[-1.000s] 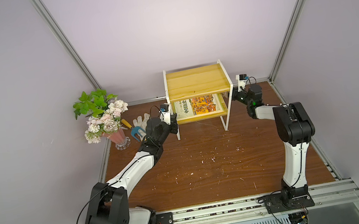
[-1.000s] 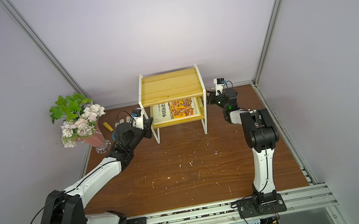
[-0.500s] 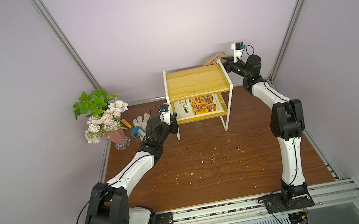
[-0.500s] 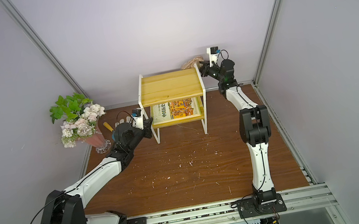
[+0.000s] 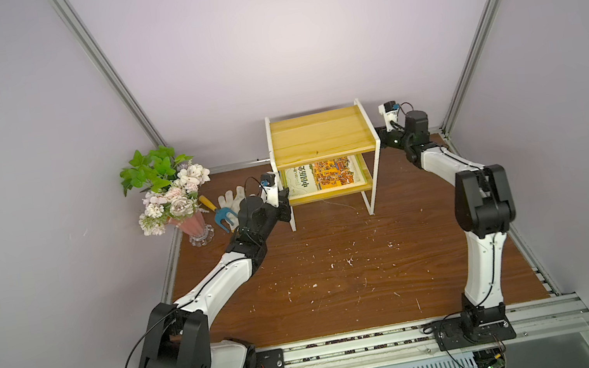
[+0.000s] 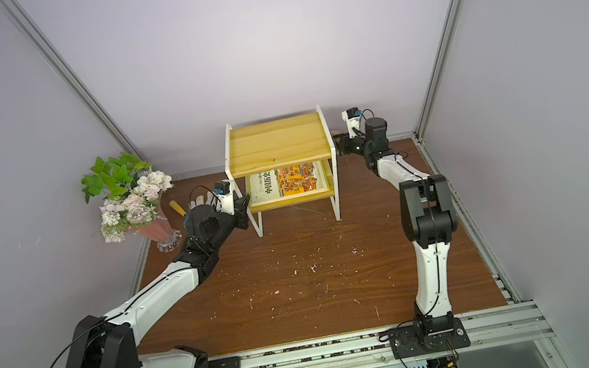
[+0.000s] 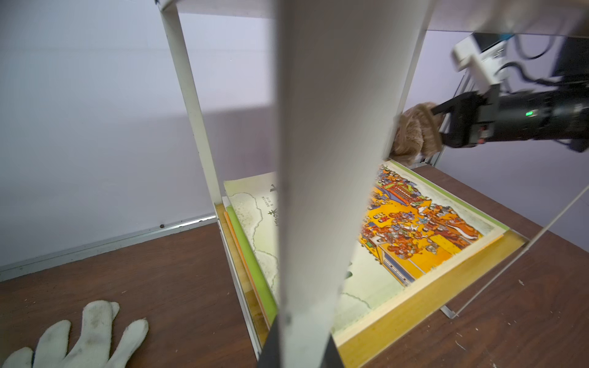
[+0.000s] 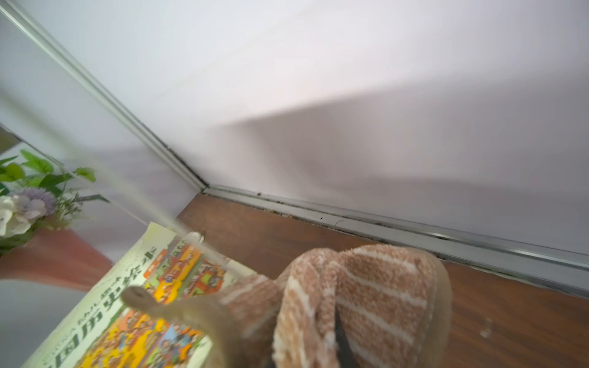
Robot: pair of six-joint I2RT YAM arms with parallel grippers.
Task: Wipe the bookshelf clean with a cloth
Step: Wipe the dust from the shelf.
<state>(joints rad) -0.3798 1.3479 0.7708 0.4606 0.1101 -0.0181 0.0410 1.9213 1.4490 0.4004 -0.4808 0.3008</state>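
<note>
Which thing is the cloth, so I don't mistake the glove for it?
Find the bookshelf at the back wall. Beside its right end, the right gripper pinches a bunched rag: the cloth. It is fuzzy tan-brown with thin pale stripes, while the glove is white and lies flat on the table at the left end.

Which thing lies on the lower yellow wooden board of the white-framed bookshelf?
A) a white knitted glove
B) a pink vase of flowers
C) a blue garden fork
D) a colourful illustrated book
D: the colourful illustrated book lies on the lower yellow board of the white-framed bookshelf in both top views.
</note>
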